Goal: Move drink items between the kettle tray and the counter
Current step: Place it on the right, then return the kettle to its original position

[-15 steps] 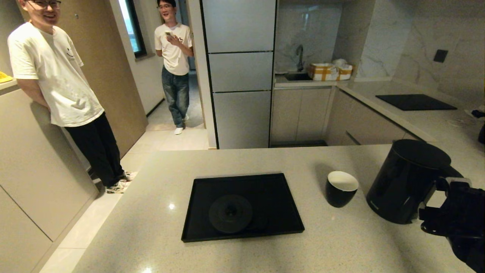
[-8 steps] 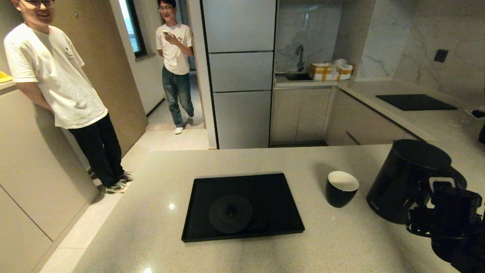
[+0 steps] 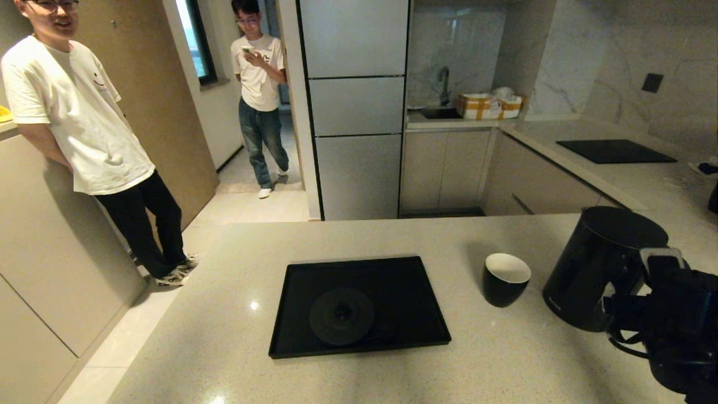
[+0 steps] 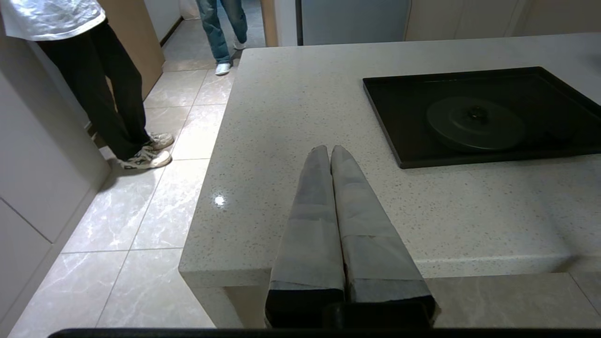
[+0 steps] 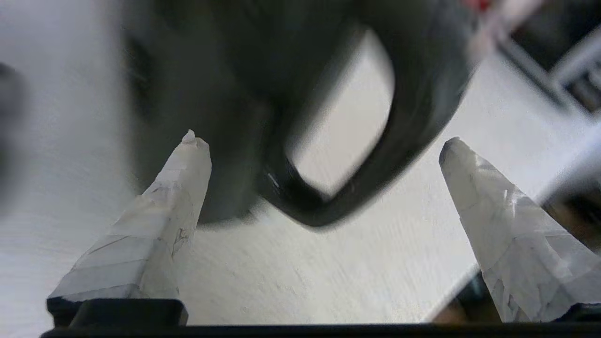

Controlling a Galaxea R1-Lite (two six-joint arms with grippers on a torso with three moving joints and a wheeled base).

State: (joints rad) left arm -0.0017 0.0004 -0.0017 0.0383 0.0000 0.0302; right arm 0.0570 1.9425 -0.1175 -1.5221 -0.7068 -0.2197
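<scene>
The tall black kettle (image 3: 597, 266) stands on the beige speckled counter (image 3: 437, 235), at its right end. My right gripper (image 5: 319, 141) is open at the right of the kettle, its white fingertips either side of the loop handle (image 5: 404, 136) without touching it. The small black cup (image 3: 505, 279), white inside, stands on the counter between kettle and tray. The black tray (image 3: 415, 275) lies mid-counter, holding only the round base disc (image 3: 341, 315). My left gripper (image 4: 326, 149) is shut and empty, parked over the counter's near left corner, with the tray (image 4: 399, 122) off to its side.
A black cooktop panel (image 3: 614, 150) lies on the far right worktop. Two people (image 3: 73, 112) (image 3: 259, 84) stand on the floor beyond the counter's left edge. Boxes (image 3: 488, 105) sit by the sink at the back.
My right gripper has turned and risen a little at the kettle's handle. Kettle, cup and tray have not moved. The people have shifted slightly.
</scene>
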